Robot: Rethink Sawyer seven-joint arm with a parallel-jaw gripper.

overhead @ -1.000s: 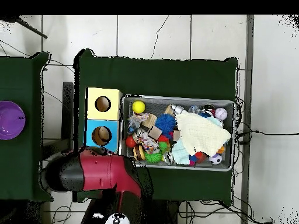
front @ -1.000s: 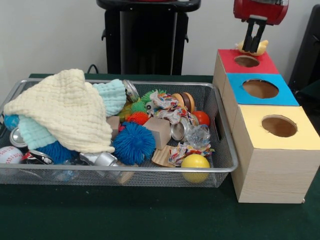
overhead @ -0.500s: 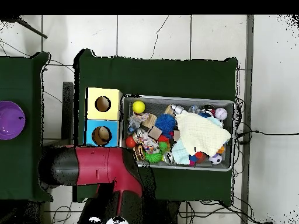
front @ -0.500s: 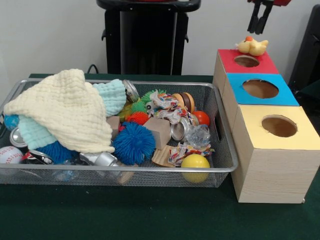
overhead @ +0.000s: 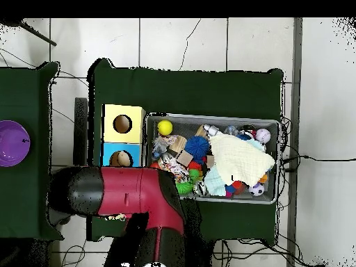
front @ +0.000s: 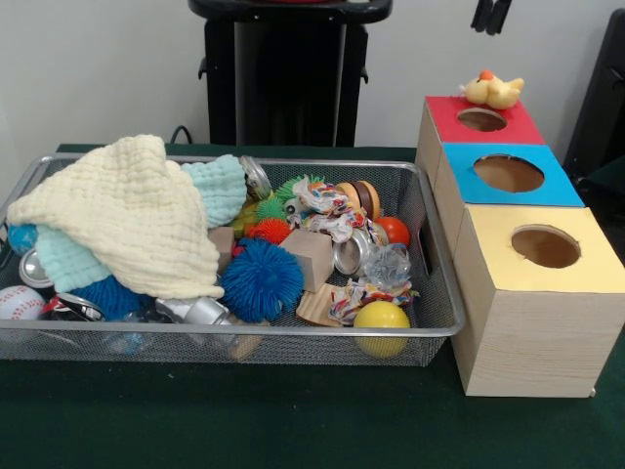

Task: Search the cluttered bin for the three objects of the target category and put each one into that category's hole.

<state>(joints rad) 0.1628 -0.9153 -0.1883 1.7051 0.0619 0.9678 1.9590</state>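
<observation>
The yellow duck (front: 491,91) sits on the far edge of the red-topped box (front: 444,109), just behind its round hole (front: 481,119), not in it. Only the tips of my gripper (front: 491,27) show at the top edge of the front view. They are high above the duck, slightly apart and empty. The wire mesh bin (front: 244,332) lies to the left of the boxes, full of toys. It also shows in the overhead view (overhead: 278,160). No teddy bear or tiger shows. In the overhead view my red arm (overhead: 125,198) covers the red box.
A cream cloth (front: 127,215) covers the bin's left half. A blue spiky ball (front: 261,278), a rope toy (front: 327,210) and a yellow ball (front: 381,320) lie to its right. The blue-topped box (front: 566,186) and the yellow-topped box (front: 586,264) stand nearer the camera. A purple bowl (overhead: 12,142) sits on a side table.
My gripper has risen straight up, leaving the duck behind the red hole. In the overhead view my arm has swung toward the bin.
</observation>
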